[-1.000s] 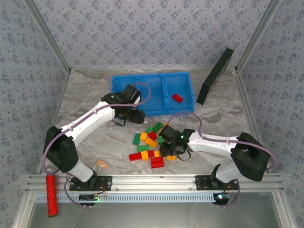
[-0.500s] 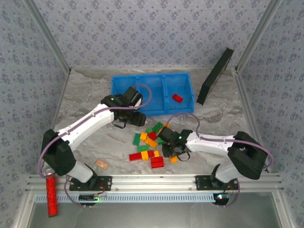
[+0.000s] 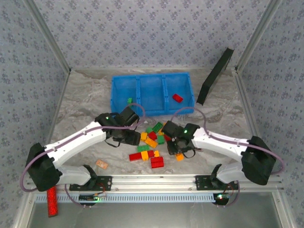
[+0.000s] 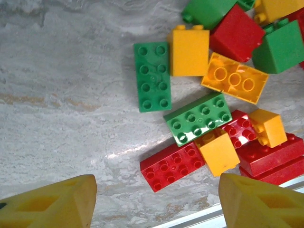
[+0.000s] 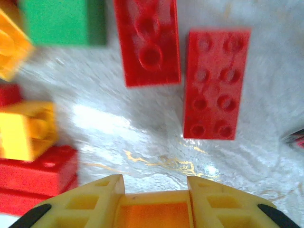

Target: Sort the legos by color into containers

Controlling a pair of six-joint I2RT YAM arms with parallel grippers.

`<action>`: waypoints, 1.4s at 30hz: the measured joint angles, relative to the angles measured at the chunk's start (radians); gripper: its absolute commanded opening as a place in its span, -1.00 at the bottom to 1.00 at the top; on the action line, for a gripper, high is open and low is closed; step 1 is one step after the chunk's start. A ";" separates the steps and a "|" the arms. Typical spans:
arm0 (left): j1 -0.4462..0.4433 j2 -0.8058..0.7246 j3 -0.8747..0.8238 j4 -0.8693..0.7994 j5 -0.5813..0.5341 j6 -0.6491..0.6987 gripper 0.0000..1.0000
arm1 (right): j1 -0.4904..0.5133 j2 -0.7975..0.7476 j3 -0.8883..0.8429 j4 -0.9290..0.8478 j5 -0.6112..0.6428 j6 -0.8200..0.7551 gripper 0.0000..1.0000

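From above, the legos (image 3: 151, 145) lie piled on the table (image 3: 85, 104) between the left gripper (image 3: 130, 135) and the right gripper (image 3: 176, 148), near the bin (image 3: 156, 110). A red lego (image 3: 177, 98) sits in the bin's right box and a green lego (image 3: 129, 100) in its left box.

Left wrist: the left gripper (image 4: 156, 204) is spread wide over the pile and holds nothing.

Right wrist: the right gripper (image 5: 154, 197) pinches an orange lego (image 5: 154, 216).

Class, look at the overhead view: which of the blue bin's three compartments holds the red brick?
The right compartment: a red brick lies in it. The left compartment holds a green brick; the middle compartment looks empty.
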 measured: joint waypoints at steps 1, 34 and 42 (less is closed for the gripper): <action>0.000 -0.001 -0.009 0.007 -0.002 -0.004 0.38 | -0.021 -0.008 0.041 -0.019 0.001 -0.017 -0.53; 0.000 0.241 -0.060 0.215 -0.022 0.053 0.37 | -0.252 0.721 1.025 0.163 0.097 -0.613 -0.57; 0.000 0.286 -0.066 0.236 -0.026 0.062 0.36 | -0.252 0.869 1.157 0.152 0.071 -0.636 -0.55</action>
